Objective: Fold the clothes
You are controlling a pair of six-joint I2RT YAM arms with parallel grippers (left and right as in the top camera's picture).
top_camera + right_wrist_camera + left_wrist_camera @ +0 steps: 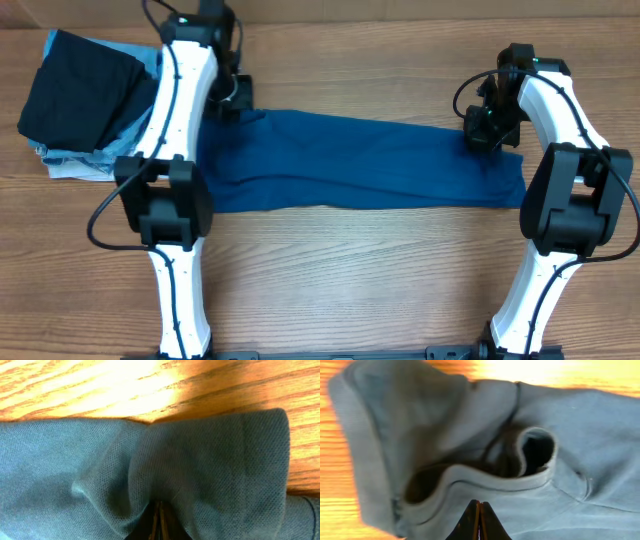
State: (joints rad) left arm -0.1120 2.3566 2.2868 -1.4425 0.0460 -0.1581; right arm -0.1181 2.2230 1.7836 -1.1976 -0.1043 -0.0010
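Note:
A blue garment (360, 160) lies stretched flat across the table between both arms. My left gripper (230, 98) is at its far left corner, by the collar opening (535, 452). Its jaws (480, 505) are shut and held above the fabric. My right gripper (488, 130) is at the far right corner. Its jaws (159, 510) are shut, and blue mesh fabric (210, 460) bunches and puckers around the tips. Bare wood shows beyond the garment's edge in both wrist views.
A pile of folded clothes (85, 95), dark navy on top of light blue, sits at the far left corner of the wooden table (360, 270). Both arm bases stand at the near edge.

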